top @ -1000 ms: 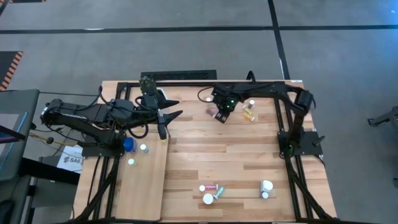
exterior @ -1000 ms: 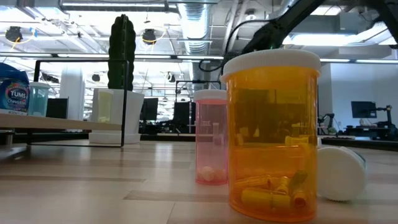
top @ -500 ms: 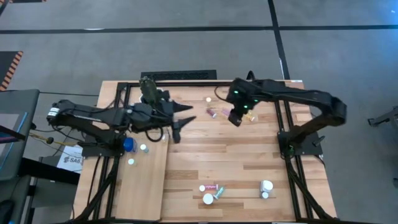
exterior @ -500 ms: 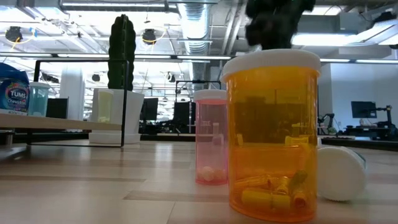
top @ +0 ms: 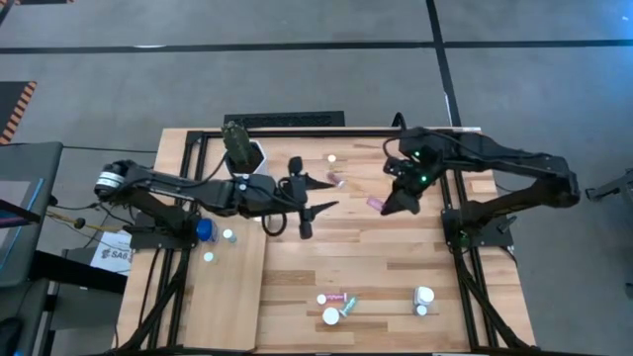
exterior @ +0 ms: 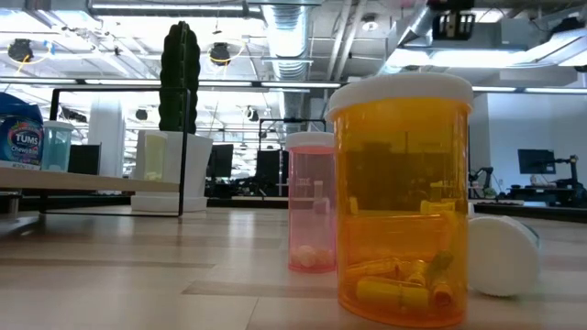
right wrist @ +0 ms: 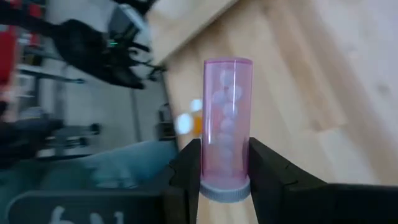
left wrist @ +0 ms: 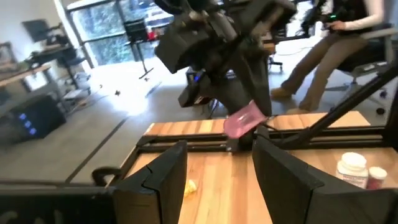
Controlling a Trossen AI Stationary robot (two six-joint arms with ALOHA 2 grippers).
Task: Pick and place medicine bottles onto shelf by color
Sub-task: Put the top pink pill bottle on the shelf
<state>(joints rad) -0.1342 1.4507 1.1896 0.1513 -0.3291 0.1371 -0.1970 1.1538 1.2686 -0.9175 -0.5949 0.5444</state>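
Gripping pink bottle (right wrist: 226,124) – right claw (top: 393,205), left claw (top: 309,206) open

A blue container (exterior: 20,128) on the far-left shelf reads "TUMS", with smaller wording beneath that looks like "Chewable". A white sheet (top: 111,254) beside the tabletop's left edge carries print too small to make out.

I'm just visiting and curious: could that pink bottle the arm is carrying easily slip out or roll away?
Probably light: the pink bottle looks like thin clear plastic. The right gripper pinches only its capped end, so its smooth sides might slip. Being round, it would likely roll if laid on the table.
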